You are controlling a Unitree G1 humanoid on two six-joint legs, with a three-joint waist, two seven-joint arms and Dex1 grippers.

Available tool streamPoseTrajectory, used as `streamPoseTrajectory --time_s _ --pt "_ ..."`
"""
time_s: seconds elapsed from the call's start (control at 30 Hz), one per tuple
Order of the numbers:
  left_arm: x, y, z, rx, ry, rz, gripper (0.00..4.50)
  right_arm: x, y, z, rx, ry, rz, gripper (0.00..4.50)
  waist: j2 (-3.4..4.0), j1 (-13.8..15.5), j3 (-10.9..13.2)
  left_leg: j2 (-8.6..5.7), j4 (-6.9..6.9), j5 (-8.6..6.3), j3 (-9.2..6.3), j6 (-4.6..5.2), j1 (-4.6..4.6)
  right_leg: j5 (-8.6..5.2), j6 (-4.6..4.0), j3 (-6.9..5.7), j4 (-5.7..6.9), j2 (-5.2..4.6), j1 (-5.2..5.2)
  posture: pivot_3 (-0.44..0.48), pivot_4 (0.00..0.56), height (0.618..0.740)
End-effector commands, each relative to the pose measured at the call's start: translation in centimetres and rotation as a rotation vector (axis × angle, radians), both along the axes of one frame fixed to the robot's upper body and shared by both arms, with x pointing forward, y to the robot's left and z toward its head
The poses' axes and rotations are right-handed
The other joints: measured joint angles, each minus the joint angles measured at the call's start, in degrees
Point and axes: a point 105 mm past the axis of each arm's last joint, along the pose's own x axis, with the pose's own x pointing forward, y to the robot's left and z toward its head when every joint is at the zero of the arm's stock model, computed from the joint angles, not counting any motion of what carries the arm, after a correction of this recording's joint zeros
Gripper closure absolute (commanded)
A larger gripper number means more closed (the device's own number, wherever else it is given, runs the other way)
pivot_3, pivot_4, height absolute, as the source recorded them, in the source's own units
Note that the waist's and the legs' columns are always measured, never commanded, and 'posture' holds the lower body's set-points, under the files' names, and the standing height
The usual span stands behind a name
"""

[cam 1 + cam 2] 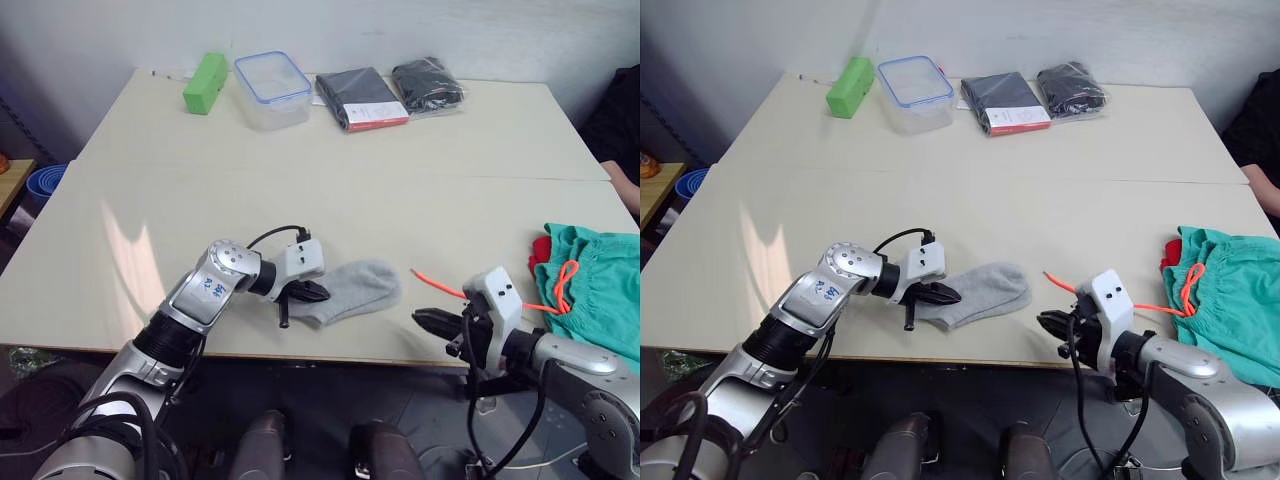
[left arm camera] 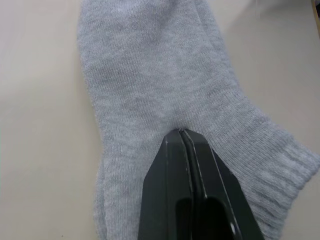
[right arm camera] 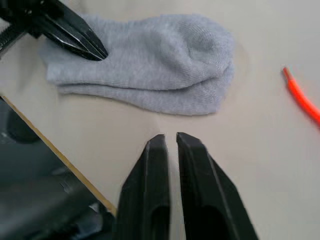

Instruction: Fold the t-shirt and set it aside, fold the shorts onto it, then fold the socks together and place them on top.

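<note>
Sock step. My L end effector point(image 1: 312, 292) clenched on socks point(image 1: 357, 288) at desk point(image 1: 330, 190) front edge; R end effector point(image 3: 167, 142) nearly closed, empty. Shorts point(image 1: 605, 285) over t-shirt point(image 1: 540, 253), far R. Next: fold socks.

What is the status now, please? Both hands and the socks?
Left hand shut, tips resting on the socks near the table edge. Right hand nearly shut, empty, beside them. Shorts over t-shirt, far right.
</note>
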Motion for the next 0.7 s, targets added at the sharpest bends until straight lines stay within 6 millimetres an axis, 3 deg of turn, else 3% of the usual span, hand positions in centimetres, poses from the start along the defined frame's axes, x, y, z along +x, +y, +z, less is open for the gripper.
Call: streamPoseTrajectory --time_s 0.03,0.23,0.3,0.53,0.7 --pt "-0.7 0.0 -1.5 0.044 0.036 -0.025 4.5 0.2 0.6 -0.3 0.115 0.081 -0.063 2.64 0.17 -0.18 -0.04 -0.02 -0.02 0.02 0.02 -0.03 -0.01 0.0 0.0 0.02 0.0 -0.01 -0.04 0.0 0.15 0.74" --pt "-0.6 0.2 -1.3 0.048 0.025 -0.022 4.5 2.5 1.9 -1.9 0.331 0.201 -0.167 0.53 0.25 -0.4 -0.08 -0.06 -0.2 0.05 0.08 -0.08 -0.01 -0.01 -0.02 0.05 0.0 0.0 -0.15 0.0 0.15 0.74" --pt "-0.7 0.3 -1.2 0.05 0.021 -0.02 4.5 3.7 2.0 -2.7 0.382 0.26 -0.227 0.02 0.27 -0.65 -0.13 -0.04 -0.22 0.1 0.13 -0.15 0.06 -0.01 -0.02 0.1 0.03 0.02 -0.15 0.0 0.15 0.74" --pt "-0.6 0.6 -1.0 0.05 0.013 0.003 4.5 6.3 3.0 -3.0 0.462 0.346 -0.266 0.02 0.11 -1.24 -0.47 0.01 -0.34 -0.08 0.24 -0.36 0.42 -0.02 -0.06 0.21 0.01 0.01 0.05 0.0 0.15 0.74" --pt "-0.5 1.0 -0.9 0.05 0.01 0.027 4.5 6.5 3.4 -2.5 0.433 0.332 -0.225 1.34 0.14 -1.75 -0.5 -0.03 -0.51 -0.08 0.25 -0.37 0.43 -0.03 -0.09 0.23 -0.02 -0.02 0.01 0.0 0.15 0.74"
